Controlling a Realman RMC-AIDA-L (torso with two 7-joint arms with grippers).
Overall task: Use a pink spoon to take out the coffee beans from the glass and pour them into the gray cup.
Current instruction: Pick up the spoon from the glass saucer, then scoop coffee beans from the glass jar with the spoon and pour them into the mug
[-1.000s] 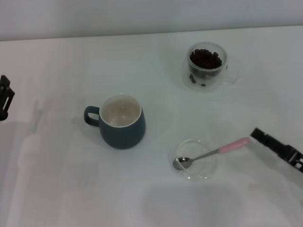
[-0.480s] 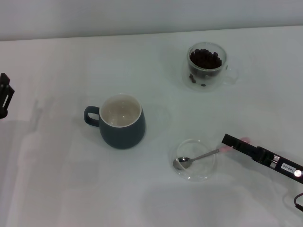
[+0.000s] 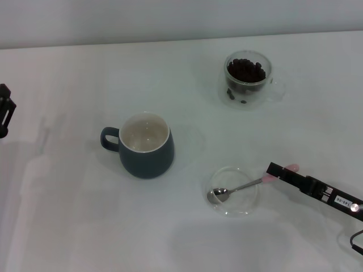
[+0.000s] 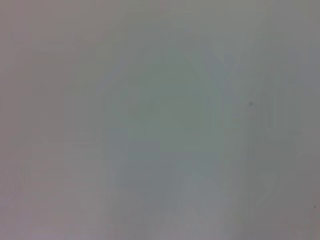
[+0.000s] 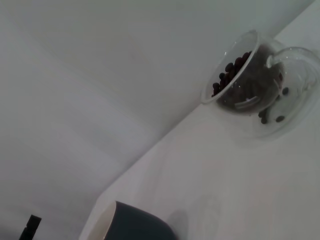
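Note:
The pink spoon [image 3: 245, 185] lies with its metal bowl in a flat clear dish and its pink handle pointing out to the right. My right gripper [image 3: 275, 169] reaches in from the lower right and its tip lies over the handle; part of the pink end shows behind it. The glass [image 3: 247, 80] stands at the back right with a heap of coffee beans [image 3: 245, 70] inside; it also shows in the right wrist view [image 5: 252, 82]. The gray cup [image 3: 146, 146] stands left of centre, its white inside empty. My left gripper [image 3: 4, 112] is parked at the far left edge.
The flat clear dish [image 3: 232, 212] sits on the white table [image 3: 85, 215] in front of the glass. The gray cup's rim shows low in the right wrist view [image 5: 137, 226]. The left wrist view shows only a blank surface.
My right gripper came in from the right edge to the spoon's pink handle a second ago and has barely moved since. The spoon, cups and left arm have not moved.

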